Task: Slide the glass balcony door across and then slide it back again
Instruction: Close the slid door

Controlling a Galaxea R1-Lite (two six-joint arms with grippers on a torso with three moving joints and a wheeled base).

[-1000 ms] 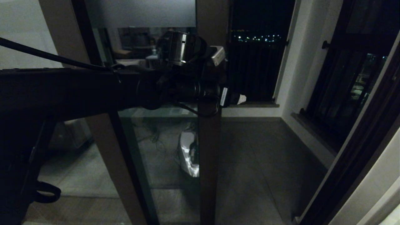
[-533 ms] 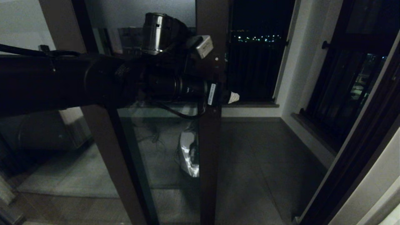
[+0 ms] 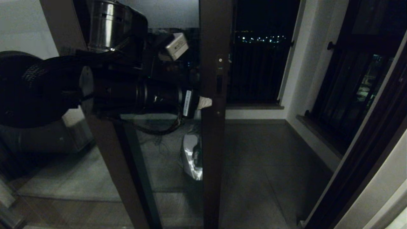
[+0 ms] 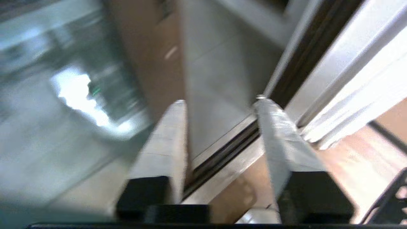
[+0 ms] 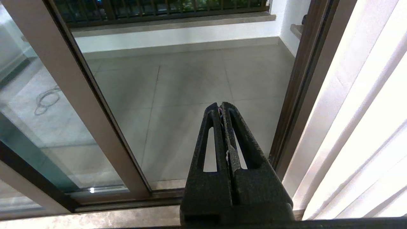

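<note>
Your left gripper (image 3: 205, 102) reaches across mid-frame, its pale flat fingers (image 4: 165, 149) spread and holding nothing — the tip sits just beside the brown stile of the glass door (image 3: 216, 133), below its slot handle (image 3: 219, 84). Your right gripper (image 5: 221, 108), black and pebbled, is pressed closed, empty, over smooth grey floor tiles (image 5: 190, 79).

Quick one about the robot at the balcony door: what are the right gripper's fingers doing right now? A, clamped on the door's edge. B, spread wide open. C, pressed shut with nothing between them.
C: in the right wrist view the right gripper has its two black fingers pressed together over the balcony floor, holding nothing.
</note>
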